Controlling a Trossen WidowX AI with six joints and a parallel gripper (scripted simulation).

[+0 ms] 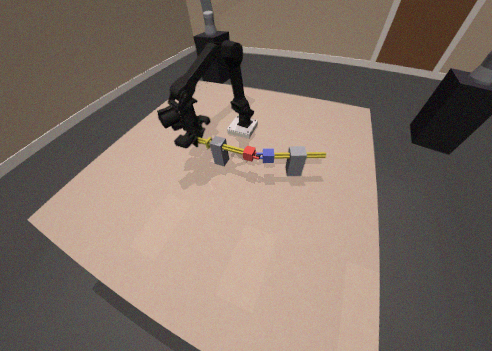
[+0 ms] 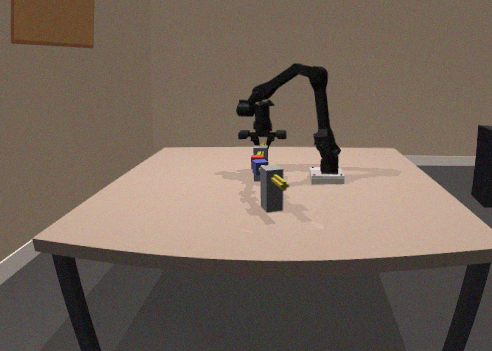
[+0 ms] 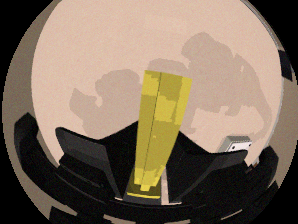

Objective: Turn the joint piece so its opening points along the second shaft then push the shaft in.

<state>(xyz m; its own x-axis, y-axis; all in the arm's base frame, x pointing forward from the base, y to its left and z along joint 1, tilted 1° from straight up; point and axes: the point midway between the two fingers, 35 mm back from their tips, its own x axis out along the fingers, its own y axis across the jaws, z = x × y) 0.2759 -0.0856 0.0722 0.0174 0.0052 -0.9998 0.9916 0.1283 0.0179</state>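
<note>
The first shaft [image 1: 316,155] [image 2: 280,181] is yellow and runs through a grey block [image 1: 296,165] [image 2: 271,196]. A blue hinge part [image 1: 268,156] [image 2: 260,168] is on its end, and the red joint piece [image 1: 249,154] [image 2: 257,157] hangs on that. The second shaft [image 1: 234,148] [image 3: 162,112], also yellow, passes through the other grey block [image 1: 219,152] at an angle. Its inner end meets the red piece; how deep it sits inside is hidden. My gripper [image 1: 197,139] [image 2: 262,145] [image 3: 154,124] is shut on the second shaft's outer part, beyond its block.
The arm's white base [image 1: 242,127] [image 2: 327,176] stands on the table [image 1: 240,261] [image 2: 175,221], behind the shafts in the top view. Both blocks stand upright near the arm. The table's far-left edge is close to the gripper.
</note>
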